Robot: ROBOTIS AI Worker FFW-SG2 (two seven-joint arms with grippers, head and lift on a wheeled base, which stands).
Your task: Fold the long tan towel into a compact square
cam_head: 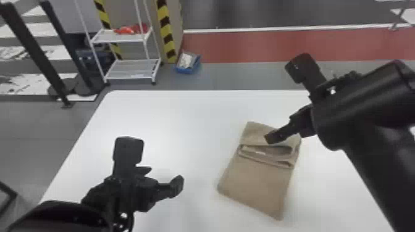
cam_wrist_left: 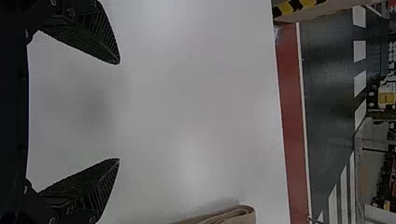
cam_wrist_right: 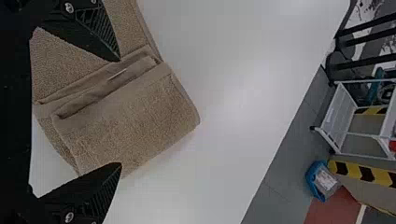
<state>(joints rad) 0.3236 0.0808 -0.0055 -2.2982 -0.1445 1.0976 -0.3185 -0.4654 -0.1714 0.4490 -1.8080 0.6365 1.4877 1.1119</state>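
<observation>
The left tool (cam_wrist_left: pixel 119 111) is being held open, apart from the half-folded towel (cam_head: pixel 256 185), which is being overhung by the open right tool (cam_wrist_right: pixel 119 112). Another fold is seemingly being prepared; the flat end (cam_head: pixel 251 200) is probably being wanted over next. Beneath both tools, a white surface (cam_head: pixel 173 123) is being used; beyond, a rack (cam_head: pixel 132 68) and bin (cam_head: pixel 184 72) are being stored.

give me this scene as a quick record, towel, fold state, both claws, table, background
towel: tan, lying on the table, right of centre in the head view
fold: far end doubled back on top, near part flat; outline still oblong, not yet square
left claw: open, above the table, left of the towel
right claw: open, over the towel's folded far end, gripping nothing
table: white, rounded far left corner
background: white cart and blue bin on the floor beyond the table
</observation>
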